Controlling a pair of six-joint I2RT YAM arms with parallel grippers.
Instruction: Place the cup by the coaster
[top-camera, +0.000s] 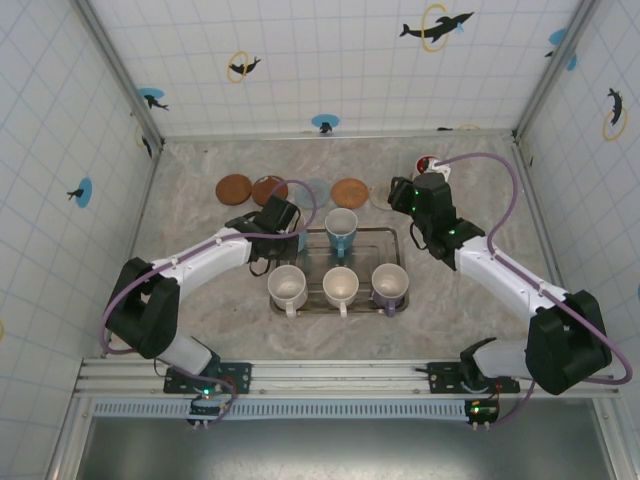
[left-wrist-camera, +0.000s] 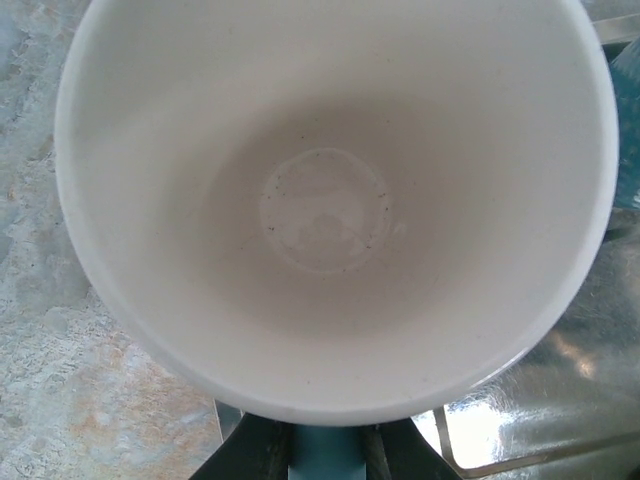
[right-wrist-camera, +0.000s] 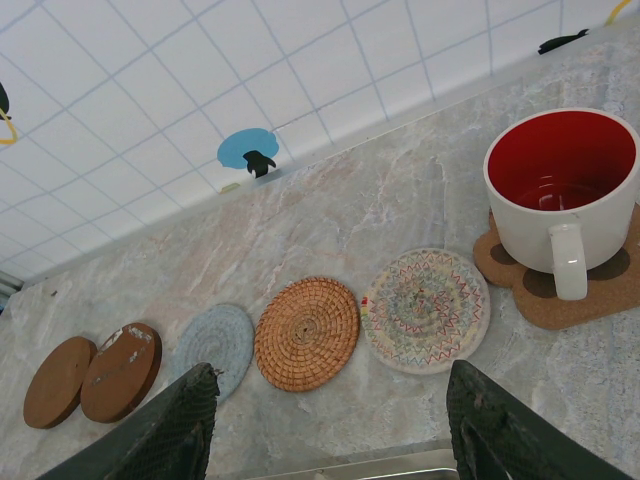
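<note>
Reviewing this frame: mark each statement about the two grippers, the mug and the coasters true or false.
1. The right gripper has open jaws and holds nothing. True.
2. The red-lined mug sits on a cork coaster. True.
3. The left gripper hangs open. False: its jaws are shut on the handle of a cup.
4. A cup stands on the orange woven coaster. False: that coaster is bare.

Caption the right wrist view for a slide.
Open right gripper facing a row of five round coasters on the marbled table, with a red-lined white mug on a cork mat beside them.
</note>
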